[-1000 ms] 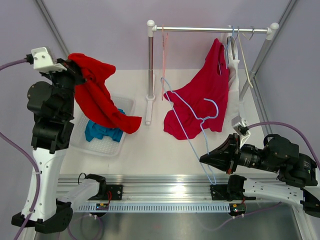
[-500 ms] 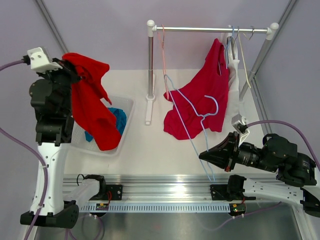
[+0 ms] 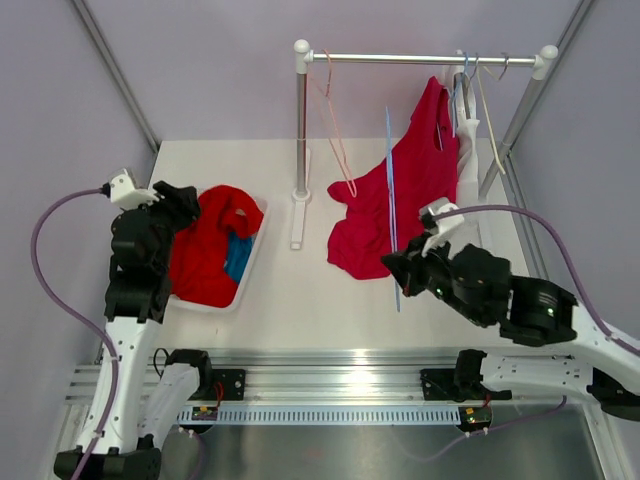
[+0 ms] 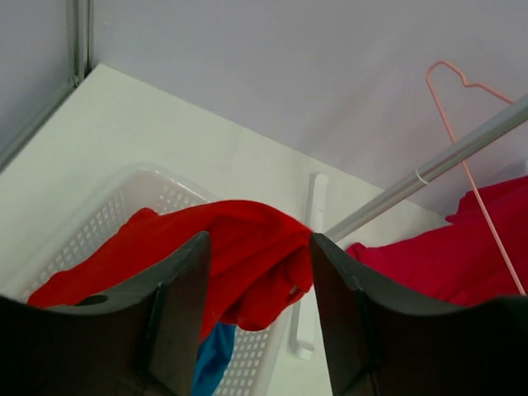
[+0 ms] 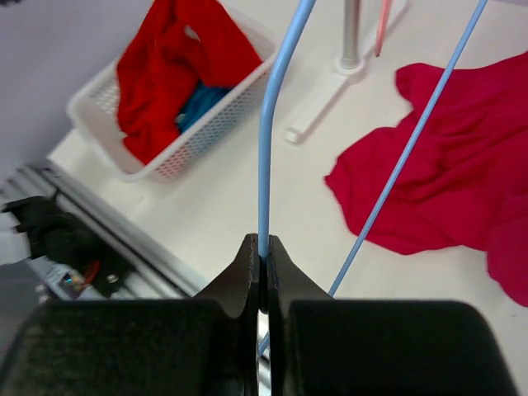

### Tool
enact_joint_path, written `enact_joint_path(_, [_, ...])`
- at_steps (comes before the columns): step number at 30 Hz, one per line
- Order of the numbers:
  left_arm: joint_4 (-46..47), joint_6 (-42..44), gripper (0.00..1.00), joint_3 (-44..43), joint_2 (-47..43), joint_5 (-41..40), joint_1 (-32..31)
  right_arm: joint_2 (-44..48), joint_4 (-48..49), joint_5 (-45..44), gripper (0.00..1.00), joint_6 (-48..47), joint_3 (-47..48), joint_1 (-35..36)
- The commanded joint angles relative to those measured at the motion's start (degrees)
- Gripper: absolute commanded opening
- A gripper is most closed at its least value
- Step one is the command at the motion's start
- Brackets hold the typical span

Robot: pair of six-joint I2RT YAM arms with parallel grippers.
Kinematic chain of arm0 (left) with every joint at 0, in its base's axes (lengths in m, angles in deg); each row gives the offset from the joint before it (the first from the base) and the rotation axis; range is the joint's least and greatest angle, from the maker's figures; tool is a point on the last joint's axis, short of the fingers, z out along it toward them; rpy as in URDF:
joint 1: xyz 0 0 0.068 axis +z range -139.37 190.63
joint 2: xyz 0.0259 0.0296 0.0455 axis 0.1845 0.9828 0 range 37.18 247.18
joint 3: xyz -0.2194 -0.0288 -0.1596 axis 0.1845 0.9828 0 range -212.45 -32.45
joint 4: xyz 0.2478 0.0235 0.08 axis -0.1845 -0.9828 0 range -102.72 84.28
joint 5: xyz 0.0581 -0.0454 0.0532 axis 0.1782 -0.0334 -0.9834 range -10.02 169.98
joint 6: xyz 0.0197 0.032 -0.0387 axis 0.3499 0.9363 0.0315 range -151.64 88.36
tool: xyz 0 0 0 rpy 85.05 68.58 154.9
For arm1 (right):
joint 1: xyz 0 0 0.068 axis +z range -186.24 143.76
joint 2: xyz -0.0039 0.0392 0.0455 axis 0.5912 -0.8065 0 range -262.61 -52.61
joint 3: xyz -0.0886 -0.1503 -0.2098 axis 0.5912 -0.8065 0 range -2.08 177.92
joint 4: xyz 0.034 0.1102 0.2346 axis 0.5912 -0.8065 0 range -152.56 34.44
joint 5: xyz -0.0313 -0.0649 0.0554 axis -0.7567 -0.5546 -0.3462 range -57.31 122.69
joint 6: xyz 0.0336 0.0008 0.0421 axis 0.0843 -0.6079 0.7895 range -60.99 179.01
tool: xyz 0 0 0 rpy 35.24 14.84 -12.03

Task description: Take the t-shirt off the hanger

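Observation:
The red t-shirt (image 3: 208,248) lies crumpled in the white basket (image 3: 262,214), free of any hanger. My left gripper (image 3: 180,203) hovers well above the basket's left end, open, with nothing between its fingers. In the left wrist view the red t-shirt (image 4: 239,247) shows below the open left gripper (image 4: 258,239). My right gripper (image 3: 396,266) is shut on the lower end of a bare light-blue hanger (image 3: 390,180), held upright in front of the rack. In the right wrist view the right gripper (image 5: 261,244) pinches the blue hanger wire (image 5: 266,140).
A crimson t-shirt (image 3: 425,160) hangs from the rail (image 3: 400,59), its hem on the table. A pink hanger (image 3: 335,120) and several more hangers (image 3: 485,100) hang from the rail. The rack post (image 3: 301,120) stands between basket and hanger. A blue garment (image 3: 236,256) lies under the red t-shirt.
My left arm came down over the basket and its gripper opened, letting the red t-shirt drop in. My right arm swung the blue hanger upright.

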Motion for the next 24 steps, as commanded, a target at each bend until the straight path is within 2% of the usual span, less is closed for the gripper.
enact_joint_path(1, [-1.9, -6.5, 0.62, 4.4, -5.0, 2.9, 0.3, -5.1, 4.8, -9.5, 0.0, -5.5, 3.2, -2.2])
enact_joint_path(2, [-3.6, -6.8, 0.67, 5.7, -6.1, 2.8, 0.3, -6.1, 6.3, -6.9, 0.0, -6.6, 3.8, -3.8])
enact_joint_path(3, [-4.5, -6.8, 0.73, 7.1, -8.3, 2.6, 0.3, -6.8, 7.0, -4.3, 0.0, -7.1, 3.9, -8.6])
enact_joint_path(4, [-5.9, -6.8, 0.9, 7.7, -9.4, 2.9, 0.3, -8.5, 8.7, 2.7, 0.0, -7.3, 4.0, -11.7])
enact_joint_path(5, [-6.6, -6.4, 0.98, 7.9, -10.3, 3.4, 0.3, -9.3, 9.6, 6.3, 0.0, -7.3, 3.9, -14.9])
enact_joint_path(6, [-7.4, -5.4, 0.99, 7.3, -11.6, 4.3, 0.3, -10.2, 10.3, 8.8, 0.0, -7.4, 3.9, -19.9])
enact_joint_path(7, [-8.9, -4.4, 0.99, 6.8, -12.0, 7.5, 0.3, -12.3, 11.1, 13.6, 0.0, -7.9, 4.2, -21.9])
enact_joint_path(10, [-12.0, -1.4, 0.99, 4.8, -13.7, 15.0, 0.3, -17.3, 13.3, 20.9, 0.0, -7.6, 6.2, -27.5])
enact_joint_path(18, [-13.3, 1.0, 0.99, 5.4, -16.9, 31.4, -5.0, -30.3, 18.5, 28.8, 0.0, -7.0, 16.5, -35.6])
enact_joint_path(24, [-13.3, 4.7, 0.99, 6.7, -19.4, 38.8, -9.8, -36.9, 18.7, 39.3, 0.0, -4.9, 22.7, -42.1])
